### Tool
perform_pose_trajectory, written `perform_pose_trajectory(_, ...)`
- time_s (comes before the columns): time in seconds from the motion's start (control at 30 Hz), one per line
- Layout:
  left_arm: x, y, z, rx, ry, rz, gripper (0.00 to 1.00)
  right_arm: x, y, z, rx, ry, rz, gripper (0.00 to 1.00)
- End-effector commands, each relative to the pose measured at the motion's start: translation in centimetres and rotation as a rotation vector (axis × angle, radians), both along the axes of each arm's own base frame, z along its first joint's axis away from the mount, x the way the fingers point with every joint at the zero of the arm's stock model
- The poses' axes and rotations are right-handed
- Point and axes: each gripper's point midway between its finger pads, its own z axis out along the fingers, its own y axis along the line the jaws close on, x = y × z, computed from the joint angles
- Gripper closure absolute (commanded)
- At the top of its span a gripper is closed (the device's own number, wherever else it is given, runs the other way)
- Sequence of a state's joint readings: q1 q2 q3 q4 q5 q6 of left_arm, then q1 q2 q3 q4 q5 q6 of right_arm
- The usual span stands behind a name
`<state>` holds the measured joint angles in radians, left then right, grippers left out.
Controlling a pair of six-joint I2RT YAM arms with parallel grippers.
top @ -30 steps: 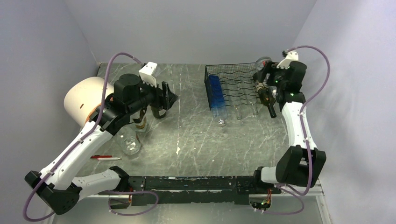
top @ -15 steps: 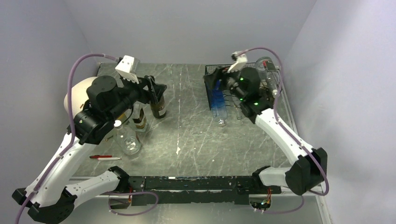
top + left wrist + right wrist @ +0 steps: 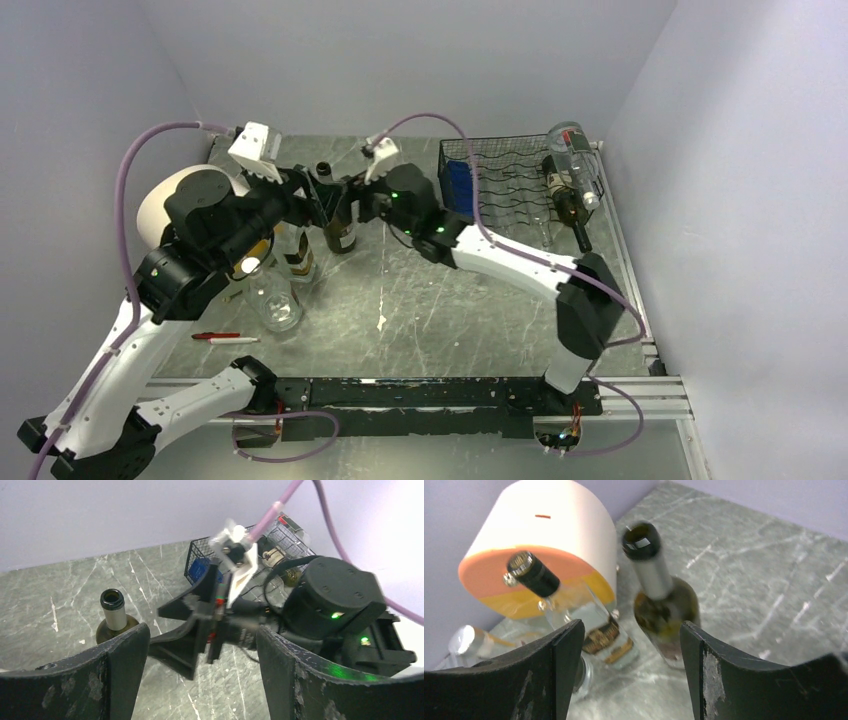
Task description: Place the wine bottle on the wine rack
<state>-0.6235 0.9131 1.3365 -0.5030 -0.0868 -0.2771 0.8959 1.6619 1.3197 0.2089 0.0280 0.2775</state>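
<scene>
**Item.** The dark green glass wine bottle (image 3: 665, 612) stands upright on the grey marbled table (image 3: 420, 290), left of centre and well apart from the black wire wine rack (image 3: 505, 190) at the rear right. Its mouth is open, with no cork or cap. The fill level cannot be read through the dark glass.

**Handling (assessed).**
- The glass is rigid, smooth and breakable, so expect low friction at the pads.
- Most of the weight sits in the body. A hold on the neck alone would let the body swing.
- The body looks wide for these jaws. The grey-sleeved neck just under the lip, or the shoulder, is the practical hold.
- The rack tiers take bottles lying down, so the item must be tipped. With the mouth open, any contents could spill.

**Grippers.**
- The right gripper (image 3: 629, 628) is spread wide and carries nothing. The bottle stands ahead of it, between the fingers in its own view and not touching either one.
- The left gripper (image 3: 202, 632) is likewise spread and empty. It faces the right gripper, with the bottle off to one side.
- From above both sit close to the neck, and contact cannot be confirmed there.

**Surroundings.**
- A clear glass bottle with a black cap (image 3: 596, 630) stands just beside the item.
- A white cylinder with an orange end face (image 3: 549, 515) lies behind that bottle.
- The rack holds a blue bottle (image 3: 459, 187) at its left end and a dark bottle (image 3: 566, 200) at its right end.
</scene>
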Motion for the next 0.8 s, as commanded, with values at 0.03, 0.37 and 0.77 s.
perform_pose_trajectory(0.03,-1.1,1.5,2.0,-0.011,-0.05,0.028,0.18,2.0,3.9,2.2,0.006,-0.082,-0.086,0.28)
perform_pose_trajectory(0.37,-1.3,5.8,2.9,-0.03,-0.06,0.228,0.18,4.4,6.3,1.1,-0.057,-0.111,-0.133,0.37)
perform_pose_trajectory(0.77,-1.2,6.8,2.6,-0.043,-0.052,0.284,0.13,5.6,6.3,0.7,-0.145,-0.213,-0.145,0.78)
